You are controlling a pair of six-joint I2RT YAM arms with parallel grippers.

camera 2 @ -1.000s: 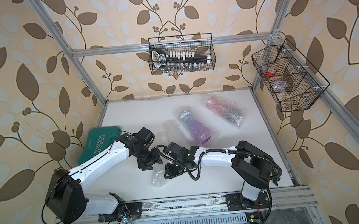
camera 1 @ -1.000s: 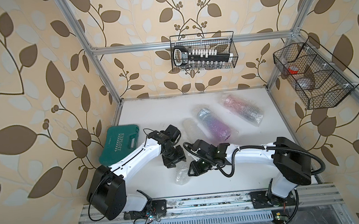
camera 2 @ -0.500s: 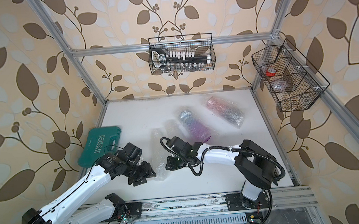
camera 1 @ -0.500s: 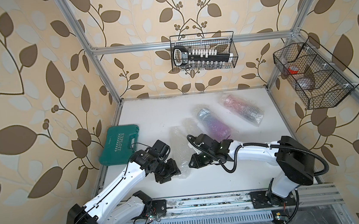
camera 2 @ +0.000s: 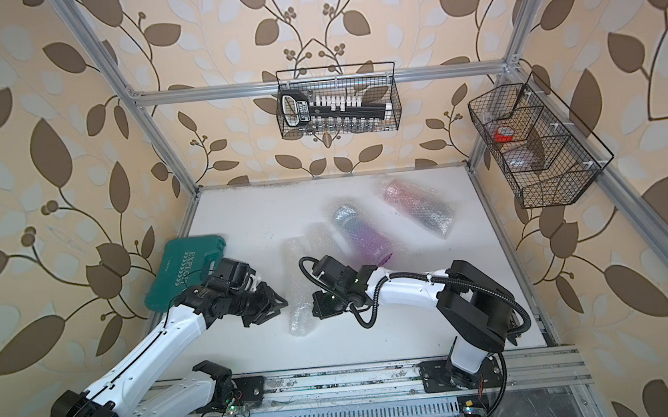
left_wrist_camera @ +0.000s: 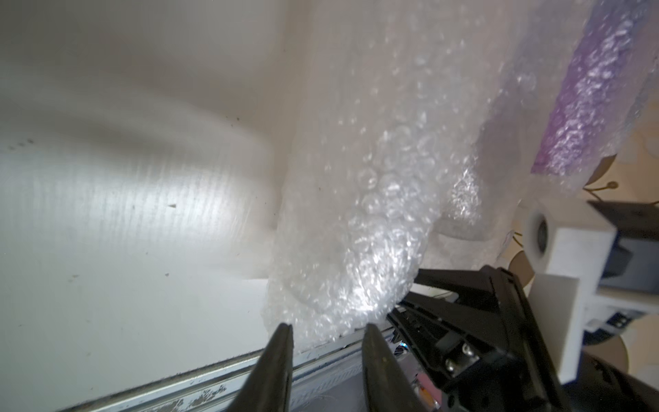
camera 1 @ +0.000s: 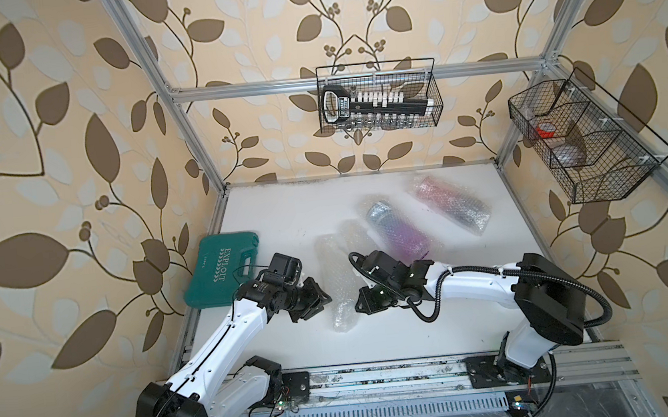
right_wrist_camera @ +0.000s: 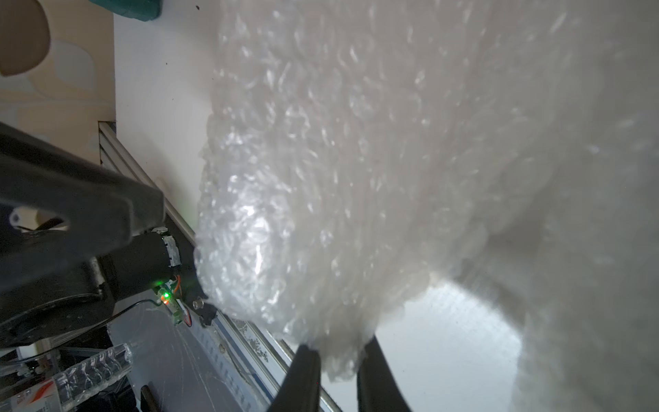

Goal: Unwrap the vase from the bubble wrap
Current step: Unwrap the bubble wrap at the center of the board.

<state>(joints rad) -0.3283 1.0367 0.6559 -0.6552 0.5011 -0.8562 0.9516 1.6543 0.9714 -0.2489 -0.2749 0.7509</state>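
Note:
A whitish bubble wrap [camera 1: 338,288] [camera 2: 298,292] bundle lies lengthwise on the white table [camera 1: 283,222], and I cannot make out what is inside it. My left gripper [camera 1: 323,300] [camera 2: 281,304] is at its left side. In the left wrist view the left gripper [left_wrist_camera: 326,330] is open, the bubble wrap [left_wrist_camera: 356,232] edge just at its tips. My right gripper [camera 1: 357,302] [camera 2: 313,307] is at the bundle's right side. In the right wrist view the right gripper [right_wrist_camera: 338,353] pinches a flap of bubble wrap [right_wrist_camera: 356,178]. A purple vase [camera 1: 399,230] shows through a second wrap behind.
A third wrapped bundle [camera 1: 448,202], pinkish and dark, lies at the back right. A green tool case [camera 1: 224,274] sits by the left wall, just behind my left wrist. Wire baskets hang on the back wall [camera 1: 378,96] and right wall [camera 1: 585,143].
My left arm has stayed at about the same height and its jaws have narrowed beside the bundle. The right jaws have closed in on the wrap's edge. The bundle now lies stretched out between both grippers.

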